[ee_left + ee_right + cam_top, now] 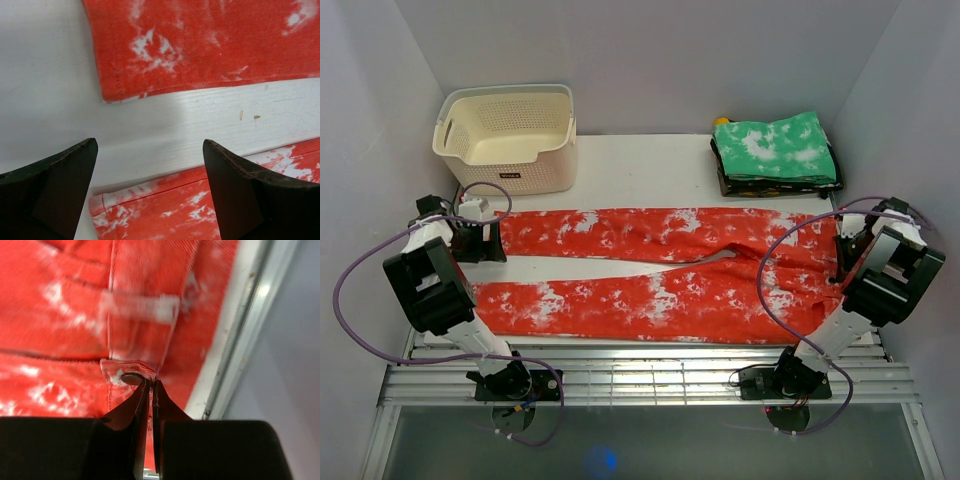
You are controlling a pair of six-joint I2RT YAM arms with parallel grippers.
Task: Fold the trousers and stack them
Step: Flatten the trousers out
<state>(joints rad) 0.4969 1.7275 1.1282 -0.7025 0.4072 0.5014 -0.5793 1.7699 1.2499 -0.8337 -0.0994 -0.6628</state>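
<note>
Top view: the trousers [650, 300] lie flat across the table [640, 170], waist to the right and both legs running left, with a thin strip of bare table between the legs. Beyond their leg ends stands a basket [520, 175]. Beyond their waist sits a folded green stack [775, 148]. Bare table lies between those two, past the trousers' far edge. The trousers' near edge runs along a slatted rack [640, 375]. The left gripper [480, 238] is at the hem of the far leg. The right gripper [847, 255] is at the waist end, close to the side wall.

Left wrist view: the left gripper [150, 147] is spread wide and holds nothing. Its fingers [60, 175] frame the white strip between the two hems of the trousers [210, 40]. The far leg's hem corner lies above the strip and the near leg's hem just below the tips.

Right wrist view: the right gripper [150, 386] is closed, its tips pinching the waistband edge of the trousers [60, 315] beside a metal button [131, 378]. A belt loop [142, 310] lies just past the button. To the right of the trousers only a narrow band of table remains before the wall.
</note>
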